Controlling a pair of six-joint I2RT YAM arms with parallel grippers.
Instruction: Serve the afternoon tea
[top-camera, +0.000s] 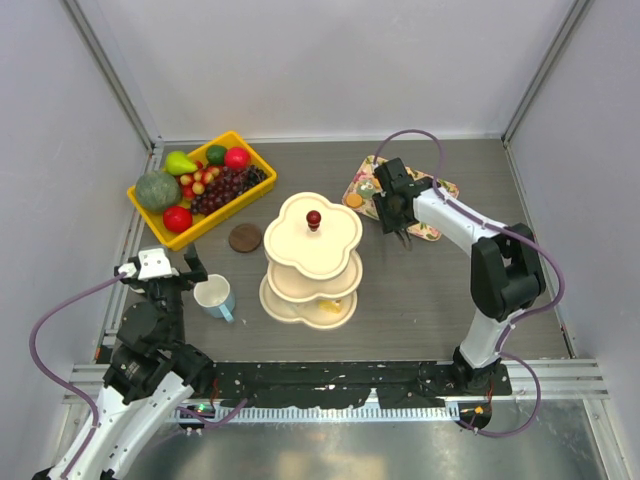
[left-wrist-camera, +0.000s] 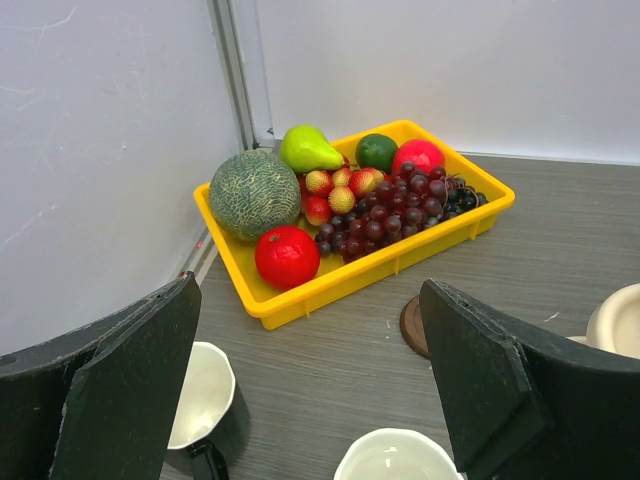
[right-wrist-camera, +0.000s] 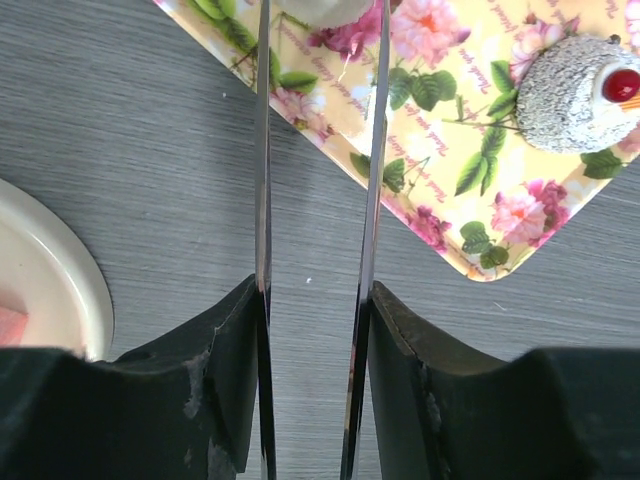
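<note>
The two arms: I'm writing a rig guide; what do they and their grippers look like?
The left arm and right arm are white links with chunky black joints, each with a purple cable. The left gripper has broad matte black fingers; the right gripper shows black finger bases and thin shiny edges.

Grey wood-grain table (top-camera: 420, 300): cream three-tier clover-shaped stand (top-camera: 335, 245) at centre; yellow plastic bin of fruit (left-wrist-camera: 340, 285) in far-left corner; brown round disc (top-camera: 245, 238) between them; pale blue mug (top-camera: 214, 296) left of stand, toward near-left corner; floral rectangular tray (right-wrist-camera: 440, 120) toward far-right corner.
</note>
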